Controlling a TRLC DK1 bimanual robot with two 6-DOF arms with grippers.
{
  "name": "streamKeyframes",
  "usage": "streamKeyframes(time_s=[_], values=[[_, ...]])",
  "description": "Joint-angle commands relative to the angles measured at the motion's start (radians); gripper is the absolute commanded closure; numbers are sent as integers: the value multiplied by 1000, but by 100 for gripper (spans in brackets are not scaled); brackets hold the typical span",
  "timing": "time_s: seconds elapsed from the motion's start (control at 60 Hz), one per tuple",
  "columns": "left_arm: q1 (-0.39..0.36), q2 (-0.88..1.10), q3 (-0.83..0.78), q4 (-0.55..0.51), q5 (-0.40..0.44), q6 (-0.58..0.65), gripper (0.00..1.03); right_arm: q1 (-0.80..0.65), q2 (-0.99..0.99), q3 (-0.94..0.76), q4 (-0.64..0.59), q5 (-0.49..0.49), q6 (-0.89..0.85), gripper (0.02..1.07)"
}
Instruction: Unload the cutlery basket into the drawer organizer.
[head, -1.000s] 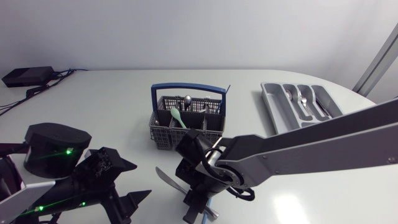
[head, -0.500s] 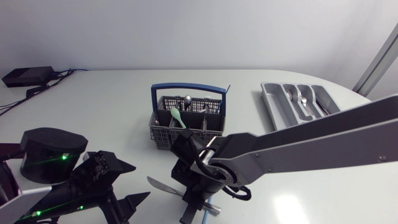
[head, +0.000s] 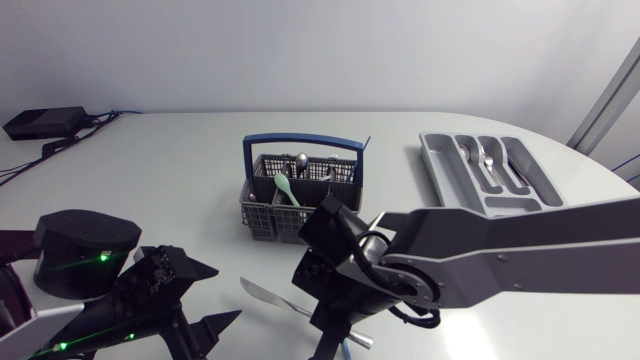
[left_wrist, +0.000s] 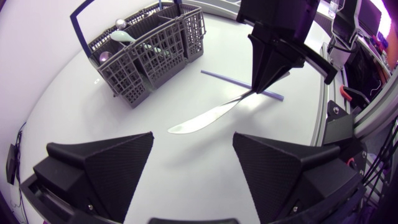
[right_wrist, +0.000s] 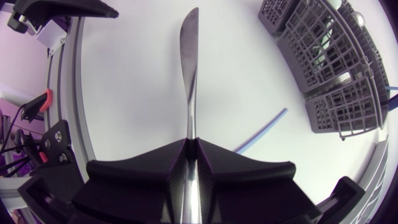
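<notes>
Nearest, by the counter's (head: 180, 180) front edge, the left claw (left_wrist: 193, 146) hangs with its fingers wide apart and nothing between them. Just ahead of it the right claw (right_wrist: 191, 144) is clamped on the handle of a table knife (right_wrist: 189, 74). The blade lies low over the counter and points toward the left claw, with its tip close to it. Beside the right claw lies a thin blue stick (left_wrist: 241, 84), perhaps a straw or a chopstick; the views are too poor to settle which.

Farther back stands the cutlery basket (head: 262, 215), holding a pale green spoon (head: 286, 189) and a few metal pieces. Farthest, off to the right, the drawer organizer (head: 440, 180) already holds some silver cutlery.

I judge the job partly done. The knife is in hand but not yet placed, and the stick and the basket's load are left.

There is little room near the front edge and the left claw. The broad bare stretch between basket and organizer looks like the free way across.
</notes>
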Motion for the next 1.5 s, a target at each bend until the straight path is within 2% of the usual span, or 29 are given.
streamKeyframes(time_s=[0.0, 0.217, 0.35, 0.567, 0.767, 0.817, 0.95, 1.0, 1.05, 1.183, 1.483], values=[[-2, -9, -25, 8, 5, 13, 14, -14, -45, -45, -24, -15, -16, 96], [1, -12, -25, 20, 5, 11, 14, -100, -164, -178, -19, -14, -59, 96], [1, -9, -24, 40, 5, 10, 14, -185, -279, -278, -33, -14, -145, 96], [-8, 5, -19, 54, 3, 1, 14, -494, -406, -362, -114, -69, -355, 96], [-19, 20, -18, 60, 3, -6, 14, -823, -452, -341, -189, -116, -534, 96], [-23, 27, -16, 66, 1, -9, 14, -932, -478, -324, -179, -133, -541, 96], [-28, 42, -13, 83, -2, -12, 14, -1079, -489, -324, -90, -185, -502, 96], [-31, 53, -7, 88, -2, -15, 14, -1157, -473, -316, 1, -195, -452, 96], [-34, 54, -5, 88, -5, -15, 14, -1209, -446, -295, 38, -207, -429, 96], [-36, 57, -2, 86, -9, -15, 14, -1358, -280, -164, 82, -242, -387, 96], [-54, 57, 1, 84, -23, -18, 14, -1481, 74, 181, 110, -241, -309, 96]])
